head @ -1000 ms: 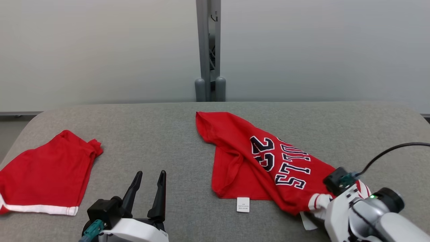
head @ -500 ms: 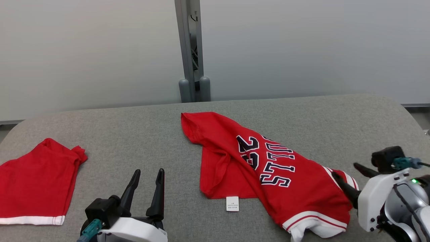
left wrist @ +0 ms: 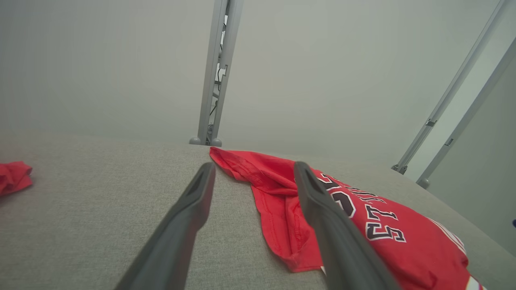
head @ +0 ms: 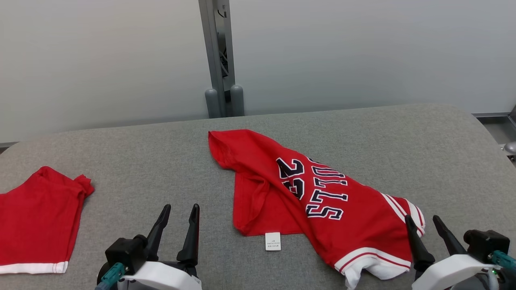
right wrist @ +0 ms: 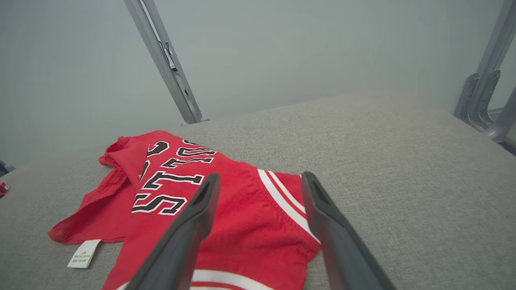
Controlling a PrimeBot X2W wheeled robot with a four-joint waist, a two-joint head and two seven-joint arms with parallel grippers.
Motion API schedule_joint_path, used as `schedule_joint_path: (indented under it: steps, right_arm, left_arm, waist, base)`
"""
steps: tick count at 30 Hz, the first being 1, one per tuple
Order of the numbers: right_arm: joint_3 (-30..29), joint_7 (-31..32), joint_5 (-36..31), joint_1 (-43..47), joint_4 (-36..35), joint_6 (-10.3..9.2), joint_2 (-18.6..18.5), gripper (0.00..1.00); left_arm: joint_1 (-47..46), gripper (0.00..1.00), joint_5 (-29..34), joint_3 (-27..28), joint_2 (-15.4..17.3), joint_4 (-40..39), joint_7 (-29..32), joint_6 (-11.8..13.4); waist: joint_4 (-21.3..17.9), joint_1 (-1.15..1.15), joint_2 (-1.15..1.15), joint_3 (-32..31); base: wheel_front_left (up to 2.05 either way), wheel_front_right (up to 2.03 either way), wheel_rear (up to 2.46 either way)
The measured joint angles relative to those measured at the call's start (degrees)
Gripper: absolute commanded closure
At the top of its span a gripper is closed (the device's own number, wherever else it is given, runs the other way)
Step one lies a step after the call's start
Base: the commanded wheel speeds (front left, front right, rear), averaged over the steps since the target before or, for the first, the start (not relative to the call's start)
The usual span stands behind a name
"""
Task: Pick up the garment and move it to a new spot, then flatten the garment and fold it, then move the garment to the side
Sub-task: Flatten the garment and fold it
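**Both grippers open, red jersey loose on the table**

Seen from the head, the red jersey (head: 322, 201) lies crumpled on the grey table (head: 161, 161), spreading from the middle of the picture toward 4 o'clock. Its dark, white-edged lettering faces up and reads sideways. A white-and-red striped edge shows at its 4 o'clock end, and part of the cloth is folded over itself at the 9 o'clock side. A small white label (head: 273, 241) sticks out flat on the table at the jersey's 6 o'clock edge.

The left gripper (head: 179, 211) sits at 7 o'clock, fingers spread and holding nothing, apart from the jersey with bare table under it. The right gripper (head: 423, 223) sits at 5 o'clock, also spread wide and empty. Its fingertips are right at the striped edge (whether one touches the cloth I cannot tell); in the right wrist view both fingers point across that striped part.

A pair of red shorts (head: 36, 225) with a white hem lies at 9 o'clock, well apart from the jersey. A grey post (head: 217, 60) stands at 12 o'clock behind the table, against a pale wall (head: 363, 52).
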Motion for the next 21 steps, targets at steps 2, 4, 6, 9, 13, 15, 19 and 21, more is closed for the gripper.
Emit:
schedule_joint_path:
  steps: [2,4,6,9,13,15,19,21]
  right_arm:
    - [0.65,-2.09,-0.25,-0.05,1.10,0.00,0.26,0.00]
    - [1.71,-3.42,0.10,-0.34,1.97,0.00,0.60,0.00]
    - [2.34,-4.41,0.18,-1.26,2.60,0.00,0.68,0.00]
    - [2.33,-5.43,0.54,-2.42,3.44,0.01,0.52,0.00]
    - [2.74,-6.49,1.00,-3.04,5.22,0.00,0.57,0.00]
    - [2.85,-6.70,1.31,-3.21,6.09,0.00,0.63,0.00]
    - [3.58,-7.22,1.54,-3.43,7.43,0.01,0.90,0.00]
    - [4.09,-7.48,1.69,-3.81,7.99,0.01,1.00,0.00]
  left_arm:
    - [-0.01,0.00,0.25,0.13,-0.01,0.07,-0.01,-0.07]
    - [-0.02,0.00,0.38,0.25,-0.01,0.14,0.00,-0.08]
    - [-0.10,0.00,0.42,0.33,-0.01,0.15,-0.01,-0.30]
    - [-0.41,0.00,0.63,0.08,0.01,0.24,0.00,-0.33]
    - [-1.26,0.00,0.62,-3.63,-0.01,2.96,-0.01,-1.58]
    - [-1.82,0.00,0.35,-6.02,0.00,5.22,-0.01,-2.36]
    - [-3.96,0.00,-2.09,-10.87,-0.04,11.45,0.00,-3.37]
    - [-5.86,0.00,-3.48,-12.35,-0.07,15.39,-0.01,-3.02]
  waist:
    - [-0.22,0.00,0.00,0.20]
    - [-0.40,0.00,0.00,0.40]
    - [-0.55,0.00,0.00,0.63]
    - [-0.76,0.00,0.00,0.98]
    - [-1.47,0.00,0.00,1.79]
    - [-1.91,0.00,0.00,2.18]
    - [-3.05,0.00,0.00,2.92]
    - [-3.69,0.00,0.00,3.34]
  base:
    - [0.00,0.00,0.00]
    - [0.00,0.00,0.00]
    - [0.00,0.00,0.00]
    - [0.00,0.00,0.00]
    - [0.00,0.00,0.00]
    - [0.00,0.00,0.00]
    - [0.00,0.00,0.00]
    - [0.00,0.00,0.00]
